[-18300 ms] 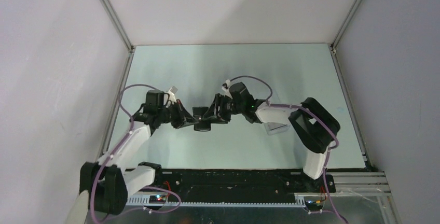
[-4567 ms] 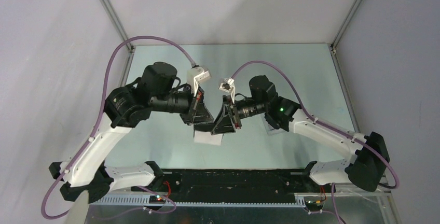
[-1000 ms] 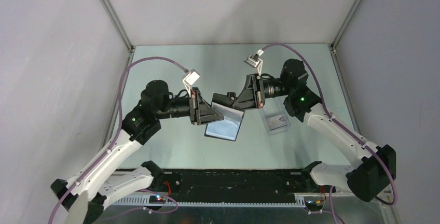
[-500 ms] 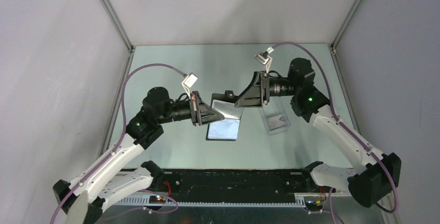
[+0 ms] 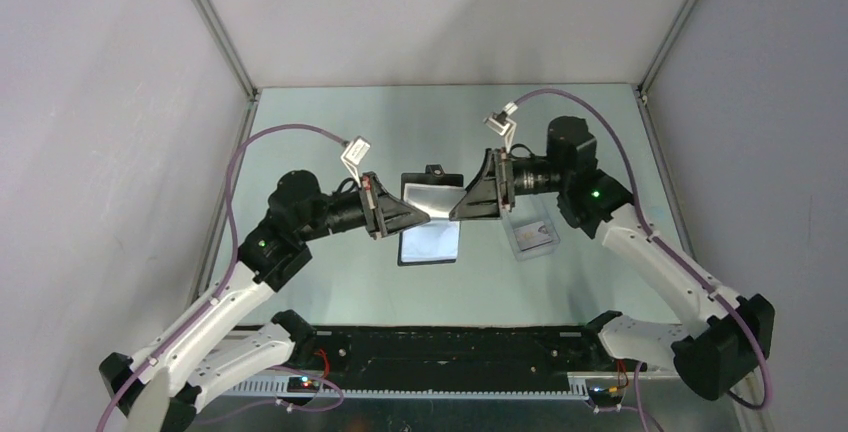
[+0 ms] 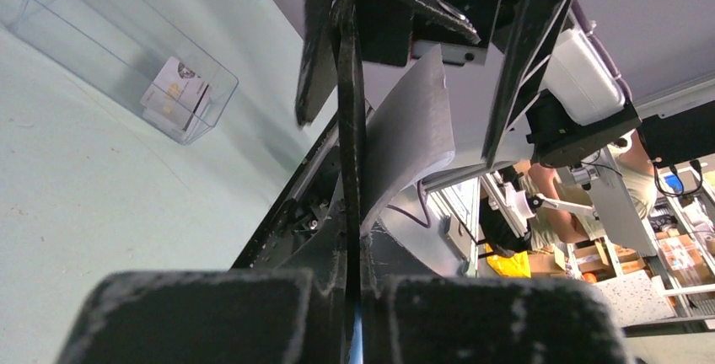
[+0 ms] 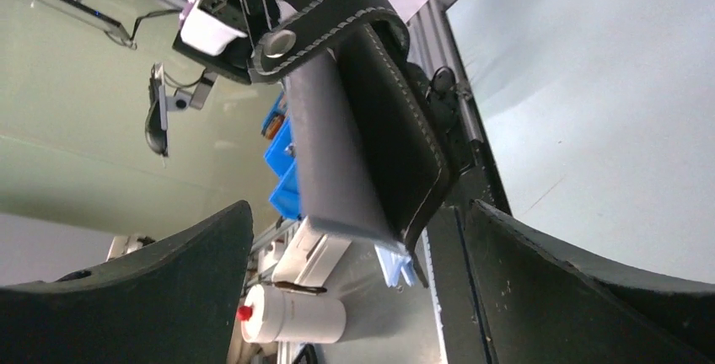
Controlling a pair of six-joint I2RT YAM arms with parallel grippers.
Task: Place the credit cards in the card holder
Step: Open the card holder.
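Left tool (image 5: 424, 215) clamped on wallet (image 5: 432, 190), right tool (image 5: 457, 210) wide open around it; move right further in, then close it on wallet.

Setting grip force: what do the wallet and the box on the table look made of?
Wallet: looks like black leather or imitation, matte, with pale stitching along the edges and a metal snap. Box: clear hard plastic, glossy; the table shows through its walls.
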